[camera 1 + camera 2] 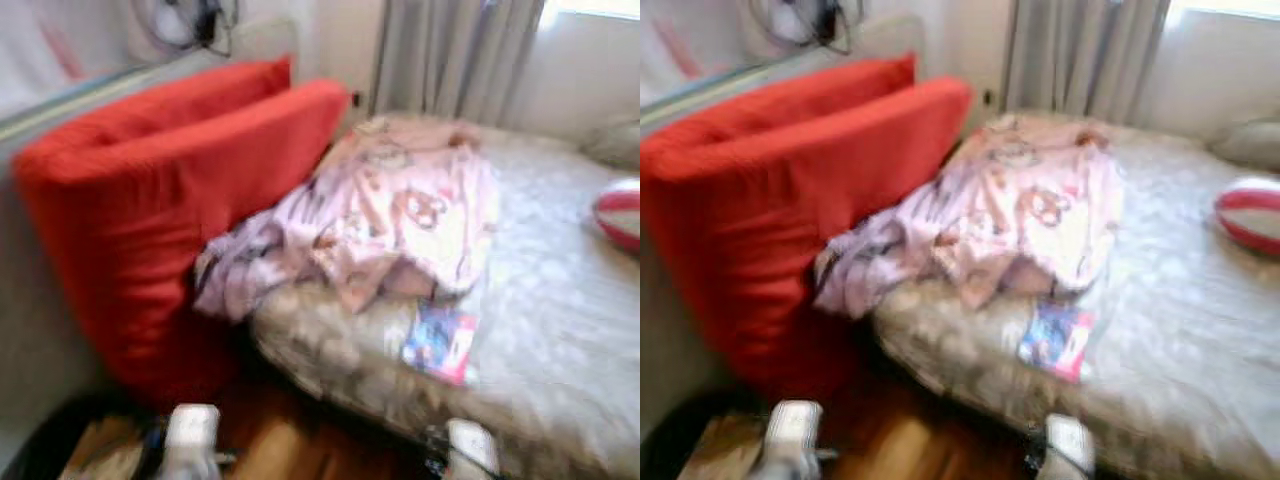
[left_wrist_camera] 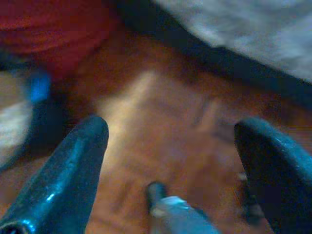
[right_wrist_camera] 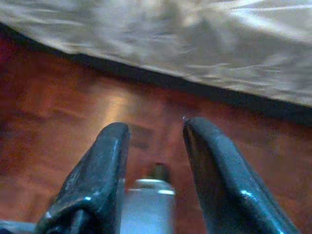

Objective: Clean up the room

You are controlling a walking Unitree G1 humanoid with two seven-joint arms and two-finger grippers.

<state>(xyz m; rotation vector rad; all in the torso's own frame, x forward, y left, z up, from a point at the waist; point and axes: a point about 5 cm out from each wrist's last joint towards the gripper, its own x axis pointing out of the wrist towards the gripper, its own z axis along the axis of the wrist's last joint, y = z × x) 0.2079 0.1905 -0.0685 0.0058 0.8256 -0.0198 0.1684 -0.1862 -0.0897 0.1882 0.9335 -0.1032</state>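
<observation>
Red cushions (image 1: pixel 170 190): two, stacked upright, left of frame.
Pink blanket (image 1: pixel 390 220): one crumpled heap, centre, on the bed (image 1: pixel 560 300).
Booklet (image 1: pixel 440 343): one, lower centre, at the bed's edge.
Left gripper (image 2: pixel 170 146): jaws wide, holding nothing, over wood floor (image 2: pixel 146 122).
Right gripper (image 3: pixel 156 141): jaws narrower, holding nothing.

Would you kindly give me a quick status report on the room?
Left gripper and right gripper open, empty, low over wood floor. Pink blanket heaped on bed; packet beside. Red cushions alongside.
</observation>
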